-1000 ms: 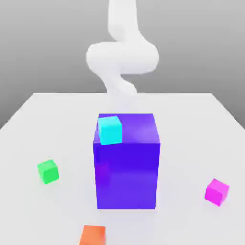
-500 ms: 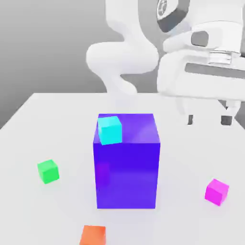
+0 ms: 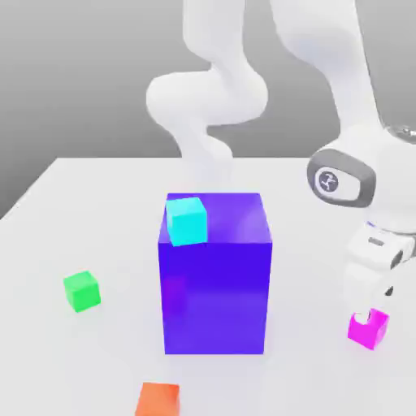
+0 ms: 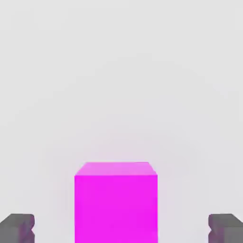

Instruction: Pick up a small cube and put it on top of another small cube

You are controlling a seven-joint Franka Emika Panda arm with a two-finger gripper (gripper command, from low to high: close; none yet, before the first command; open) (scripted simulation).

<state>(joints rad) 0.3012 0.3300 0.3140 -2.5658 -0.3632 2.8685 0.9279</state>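
Note:
The small magenta cube [image 3: 366, 330] rests on the white table at the exterior view's right. My gripper [image 3: 370, 318] has come down right over it. In the hand view the magenta cube [image 4: 116, 202] sits between my two dark fingertips [image 4: 17, 228], which stand wide apart with gaps on both sides, so my gripper [image 4: 121, 228] is open and not touching it. The small green cube [image 3: 82, 291] sits on the table at the exterior view's left, far from the hand.
A big blue-purple cube [image 3: 215, 272] stands in the middle of the table [image 3: 97, 195], between the magenta and green cubes, with a small cyan cube [image 3: 187, 220] on its top. A small orange cube [image 3: 158, 400] lies at the near edge.
The hand came into view from above and dropped at the exterior view's right until its fingers straddle the magenta cube. No cube has moved.

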